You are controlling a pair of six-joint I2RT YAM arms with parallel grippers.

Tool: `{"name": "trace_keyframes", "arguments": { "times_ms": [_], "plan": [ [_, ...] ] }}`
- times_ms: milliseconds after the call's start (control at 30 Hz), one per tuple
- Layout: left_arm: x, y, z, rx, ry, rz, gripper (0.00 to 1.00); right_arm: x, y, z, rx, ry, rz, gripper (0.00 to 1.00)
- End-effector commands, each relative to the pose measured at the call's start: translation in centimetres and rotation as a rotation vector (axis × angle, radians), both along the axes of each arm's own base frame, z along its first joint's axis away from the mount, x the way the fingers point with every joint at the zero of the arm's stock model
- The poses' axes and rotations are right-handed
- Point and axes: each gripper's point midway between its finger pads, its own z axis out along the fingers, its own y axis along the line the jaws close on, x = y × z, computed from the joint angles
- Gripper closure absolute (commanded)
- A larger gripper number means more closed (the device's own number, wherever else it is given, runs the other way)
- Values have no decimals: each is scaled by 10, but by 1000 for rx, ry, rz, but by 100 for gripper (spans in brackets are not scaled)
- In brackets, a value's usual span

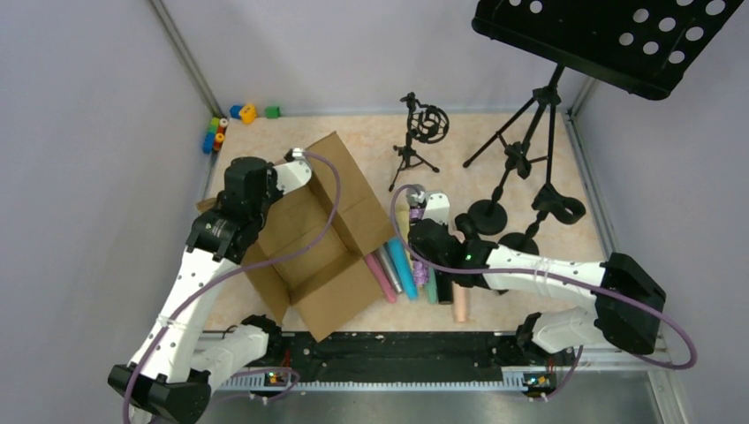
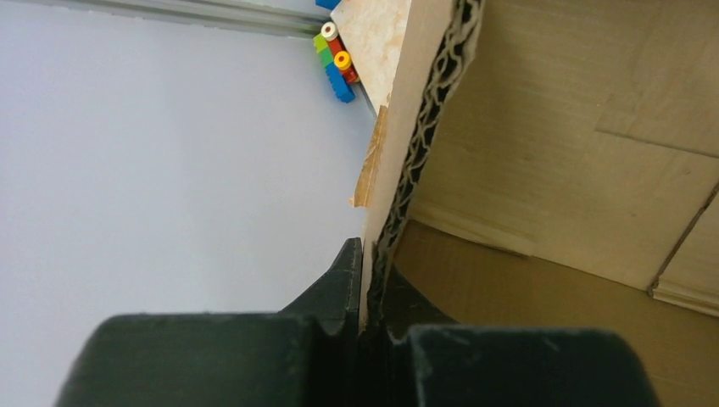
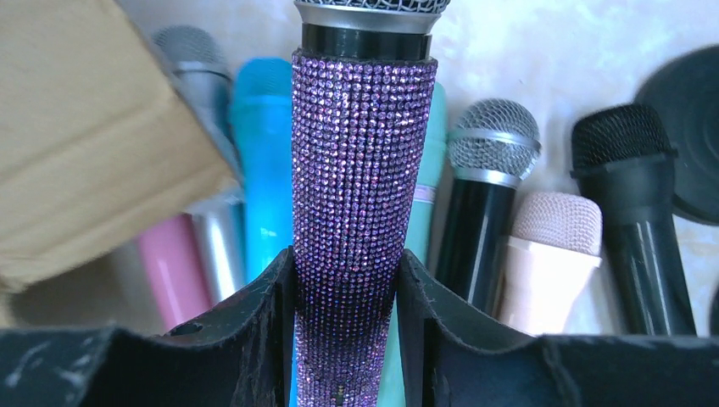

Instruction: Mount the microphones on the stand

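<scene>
Microphone [image 3: 360, 170] in purple sits tight in the right gripper [image 3: 346, 275], left gripper [image 2: 368, 275] pinches the box [image 2: 551, 127]; lift slowly toward the stand [image 1: 556, 208]

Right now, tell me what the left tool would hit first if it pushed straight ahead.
The cardboard box wall clamped in the left tool: it would likely slide deeper onto it. Beyond lie toy bricks.

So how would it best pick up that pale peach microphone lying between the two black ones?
Probably the tail end of its handle, from straight above, pinching across it. The pale peach plastic microphone lies flat, close between a black microphone with silver mesh head and an all-black microphone; in the top view its tail sticks out past its neighbours, leaving finger room.
</scene>
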Motion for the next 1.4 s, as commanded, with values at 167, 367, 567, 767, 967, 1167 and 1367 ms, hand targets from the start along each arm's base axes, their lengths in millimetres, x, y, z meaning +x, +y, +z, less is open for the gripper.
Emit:
{"name": "trace_keyframes", "arguments": {
  "times_ms": [167,367,567,767,967,1167,1367],
  "plan": [
    [25,2,9,-29,-84,35,2,5,-8,-25,-26,48,-52,74],
    [21,-6,31,-114,-113,20,1,9,0,-9,-1,27,-38,56],
    [-5,-12,53,-267,-69,45,1,16,7,30,37,-17,-34,35],
    [-47,25,32,-231,31,292,1,23,11,85,88,-94,-18,29],
    [-94,42,-4,-296,166,542,1,23,19,111,118,-127,21,28],
    [-125,63,-8,-360,164,730,1,19,27,113,115,-140,51,28],
    [-136,49,-57,-460,297,744,1,16,34,112,108,-153,71,31]
  ]
}}
